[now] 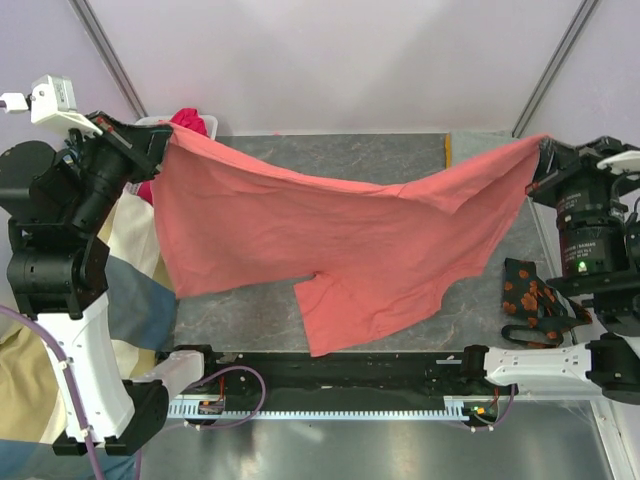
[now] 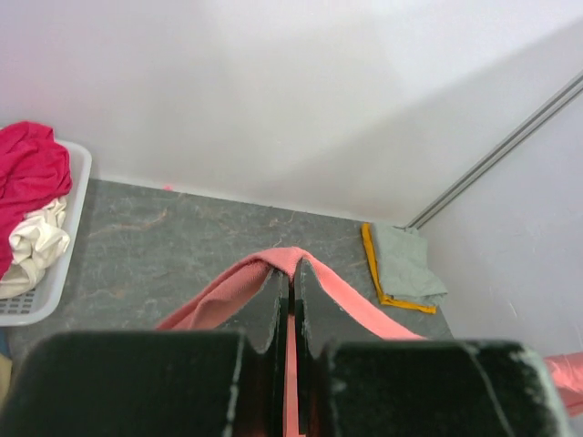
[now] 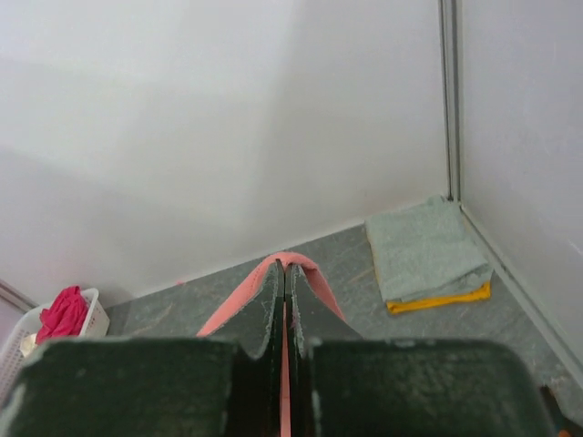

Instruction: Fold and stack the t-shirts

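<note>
- The left gripper (image 2: 291, 273) is clamping one edge of the salmon-pink t-shirt (image 1: 330, 235); its jaws are pressing together on a thin fold of the fabric, which is looping over the fingertips in the left wrist view
- The right gripper (image 3: 284, 269) is doing the same at the opposite edge; its jaws are closing tightly on a pink fold that is arching over their tips
- The shirt is hanging spread between the two grippers above the grey table (image 1: 340, 155); its top edge is sagging in the middle, and the left end is sitting slightly higher in the overhead view than the right
- A lower flap of the shirt is reaching toward the near edge of the table; whether it is touching the surface I cannot tell
- A white basket (image 2: 73, 214) is standing at the far left corner of the table; a magenta-red tee (image 2: 32, 168) is lying in it, with a cream one (image 2: 36, 241) bunching just beside it
- A folded grey tee (image 3: 424, 246) is resting on top of an orange one (image 3: 437, 300) at the far right corner, close against the wall
- A striped cushion (image 1: 130, 290) is lying left of the table beside the left arm; a dark cloth with orange flowers (image 1: 530, 295) is lying at the right edge beside the right arm
</note>
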### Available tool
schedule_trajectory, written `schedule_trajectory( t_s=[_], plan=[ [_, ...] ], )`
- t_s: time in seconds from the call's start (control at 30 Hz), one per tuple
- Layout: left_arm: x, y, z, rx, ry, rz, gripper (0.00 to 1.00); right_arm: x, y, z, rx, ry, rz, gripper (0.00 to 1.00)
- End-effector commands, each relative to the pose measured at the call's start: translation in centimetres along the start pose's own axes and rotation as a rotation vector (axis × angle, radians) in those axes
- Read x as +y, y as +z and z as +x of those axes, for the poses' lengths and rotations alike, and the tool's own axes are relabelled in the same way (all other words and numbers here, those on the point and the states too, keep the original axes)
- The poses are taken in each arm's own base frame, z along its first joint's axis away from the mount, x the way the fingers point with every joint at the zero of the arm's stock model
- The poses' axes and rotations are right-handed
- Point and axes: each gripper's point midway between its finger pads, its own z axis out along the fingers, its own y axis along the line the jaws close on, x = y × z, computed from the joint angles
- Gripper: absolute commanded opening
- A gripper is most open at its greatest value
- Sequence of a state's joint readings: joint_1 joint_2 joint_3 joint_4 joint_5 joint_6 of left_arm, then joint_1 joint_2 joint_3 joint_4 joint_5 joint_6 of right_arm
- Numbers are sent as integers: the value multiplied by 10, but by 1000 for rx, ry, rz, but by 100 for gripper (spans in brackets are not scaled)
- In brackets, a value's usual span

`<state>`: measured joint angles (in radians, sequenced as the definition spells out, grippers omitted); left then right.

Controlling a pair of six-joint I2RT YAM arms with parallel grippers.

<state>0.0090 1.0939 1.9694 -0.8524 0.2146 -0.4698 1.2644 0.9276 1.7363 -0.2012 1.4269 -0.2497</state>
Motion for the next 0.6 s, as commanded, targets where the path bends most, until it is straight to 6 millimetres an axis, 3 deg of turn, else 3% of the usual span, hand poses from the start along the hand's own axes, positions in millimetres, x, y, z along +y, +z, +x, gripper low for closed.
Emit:
schedule_trajectory(
  t_s=[0.0, 0.07, 0.13, 0.4, 0.57],
  plan=[
    [4, 30, -8, -19, 9, 11, 2, 27, 7, -39, -83, -51, -42, 0],
    [2, 39, -7, -10, 1, 33, 2, 32, 8, -47, -91, -54, -41, 0],
    [5, 49, 3, 29, -14, 37, 2, 43, 9, -42, -86, -87, -41, 0],
    [23, 48, 40, 100, 1, 14, 2, 59, 9, 14, -14, -243, -18, 0],
    [28, 50, 53, 130, -5, 12, 2, 97, 14, 26, -14, -293, -66, 0]
  ],
)
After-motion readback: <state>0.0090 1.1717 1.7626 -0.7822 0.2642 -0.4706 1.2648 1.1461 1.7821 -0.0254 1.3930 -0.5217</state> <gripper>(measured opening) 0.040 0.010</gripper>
